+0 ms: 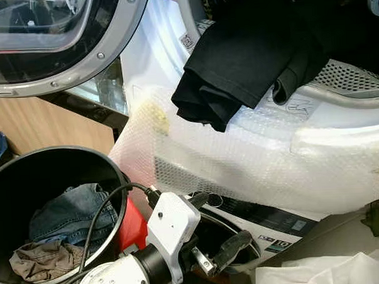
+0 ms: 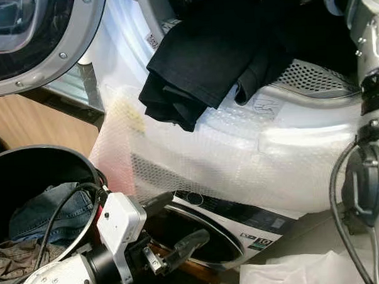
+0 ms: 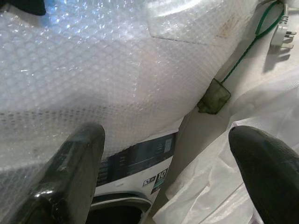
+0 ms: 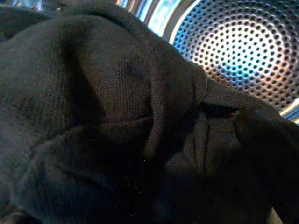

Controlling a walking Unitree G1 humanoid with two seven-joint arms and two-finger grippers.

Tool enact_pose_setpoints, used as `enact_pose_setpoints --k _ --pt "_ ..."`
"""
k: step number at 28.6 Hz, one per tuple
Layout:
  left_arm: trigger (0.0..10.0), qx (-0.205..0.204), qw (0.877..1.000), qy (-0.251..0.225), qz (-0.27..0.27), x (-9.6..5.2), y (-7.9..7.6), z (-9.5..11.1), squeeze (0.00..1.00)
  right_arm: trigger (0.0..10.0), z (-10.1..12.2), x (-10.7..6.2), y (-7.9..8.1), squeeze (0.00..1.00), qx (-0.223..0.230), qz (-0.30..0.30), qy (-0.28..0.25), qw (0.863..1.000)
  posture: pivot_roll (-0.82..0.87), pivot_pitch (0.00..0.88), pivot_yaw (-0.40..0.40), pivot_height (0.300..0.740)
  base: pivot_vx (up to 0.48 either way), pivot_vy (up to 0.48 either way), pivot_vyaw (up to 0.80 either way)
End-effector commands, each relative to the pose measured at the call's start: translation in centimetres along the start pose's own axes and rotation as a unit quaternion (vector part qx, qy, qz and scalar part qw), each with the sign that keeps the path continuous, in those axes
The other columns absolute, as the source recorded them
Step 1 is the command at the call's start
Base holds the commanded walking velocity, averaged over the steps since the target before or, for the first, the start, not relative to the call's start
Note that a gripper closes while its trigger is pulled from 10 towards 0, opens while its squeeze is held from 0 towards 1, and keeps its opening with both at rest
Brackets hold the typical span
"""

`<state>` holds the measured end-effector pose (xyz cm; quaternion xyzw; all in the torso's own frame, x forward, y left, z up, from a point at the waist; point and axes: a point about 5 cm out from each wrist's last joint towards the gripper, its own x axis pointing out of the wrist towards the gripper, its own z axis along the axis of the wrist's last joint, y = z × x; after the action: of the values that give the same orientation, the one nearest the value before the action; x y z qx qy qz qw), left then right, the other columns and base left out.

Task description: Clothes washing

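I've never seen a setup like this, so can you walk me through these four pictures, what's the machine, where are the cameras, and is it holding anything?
This is a humanoid robot doing laundry. Two pictures come from cameras in its head, looking down; the other two come from its wrists.

A black garment hangs out of the washing machine drum, draped over bubble wrap that covers the washer's front. Beside it stands a black laundry basket holding jeans and a brown garment.

The left gripper hovers open and empty near the washer. The right arm reaches into the drum; its wrist camera is pressed against the black garment, so its grip can't be judged.
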<state>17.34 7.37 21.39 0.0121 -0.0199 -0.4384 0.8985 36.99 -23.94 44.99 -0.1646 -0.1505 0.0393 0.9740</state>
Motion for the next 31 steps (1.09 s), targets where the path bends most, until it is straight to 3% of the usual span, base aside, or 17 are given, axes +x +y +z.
enact_pose_setpoints --k 1,3,5,8,12,16,17,20,23,27,31 --pt "10.0 0.002 1.0 -0.002 -0.008 0.1 0.0 0.0 0.0 10.0 0.3 -0.8 -0.9 0.0 -0.009 -0.011 0.004 1.0 -0.01 0.116 -0.17 0.74 0.0 0.0 0.0" --pt "10.0 0.003 1.0 -0.003 -0.01 0.2 0.1 0.0 0.0 10.0 0.1 -1.1 -0.2 0.0 -0.046 -0.002 -0.004 0.999 -0.02 0.117 -0.164 0.74 0.0 0.0 0.0" --pt "10.0 0.002 1.0 -0.003 -0.014 0.3 0.0 0.0 0.0 10.0 -0.3 -1.1 0.5 0.0 -0.041 0.011 0.005 0.999 -0.02 0.116 -0.163 0.74 0.0 0.0 0.0" --pt "10.0 0.003 1.0 -0.004 -0.017 0.5 0.1 0.0 0.0 10.0 -0.7 -1.1 1.2 0.0 -0.046 -0.026 -0.003 0.999 -0.04 0.116 -0.158 0.74 0.0 0.0 0.0" --pt "10.0 0.003 1.0 -0.007 -0.02 0.6 0.2 0.1 0.0 10.0 -0.9 -1.4 2.2 0.0 -0.004 -0.085 -0.014 0.996 -0.04 0.114 -0.157 0.74 0.0 0.0 0.0" --pt "10.0 0.003 1.0 -0.009 -0.022 0.6 0.2 0.1 0.0 10.0 -0.9 -1.9 2.4 0.0 0.0 -0.093 -0.012 0.996 -0.04 0.114 -0.157 0.74 0.0 0.0 0.0" --pt "10.0 0.006 1.0 -0.008 -0.024 0.8 0.3 0.0 0.0 10.0 -0.7 -1.9 3.8 0.0 0.01 -0.109 -0.03 0.994 -0.05 0.11 -0.159 0.74 0.0 0.0 0.0" --pt "10.0 0.005 1.0 -0.012 -0.024 0.9 0.4 0.1 0.0 10.0 -0.4 -2.1 5.2 0.0 0.016 -0.124 -0.042 0.991 -0.05 0.108 -0.16 0.74 0.0 0.0 0.0" --pt "10.0 0.005 1.0 -0.012 -0.024 0.9 0.4 0.1 0.0 10.0 -0.4 -2.3 5.4 0.0 0.018 -0.13 -0.041 0.991 -0.05 0.108 -0.16 0.74 0.0 0.0 0.0" --pt "10.0 0.007 1.0 -0.017 -0.023 1.1 0.5 0.1 0.0 10.0 -1.0 -3.2 6.0 0.0 -0.027 -0.102 -0.031 0.994 -0.06 0.096 -0.166 0.74 0.0 0.0 0.0" --pt "10.0 0.008 1.0 -0.018 -0.023 1.1 0.6 0.0 0.0 10.0 -1.2 -3.6 6.0 0.0 -0.026 -0.102 -0.026 0.994 -0.06 0.095 -0.165 0.74 0.0 0.0 0.0"
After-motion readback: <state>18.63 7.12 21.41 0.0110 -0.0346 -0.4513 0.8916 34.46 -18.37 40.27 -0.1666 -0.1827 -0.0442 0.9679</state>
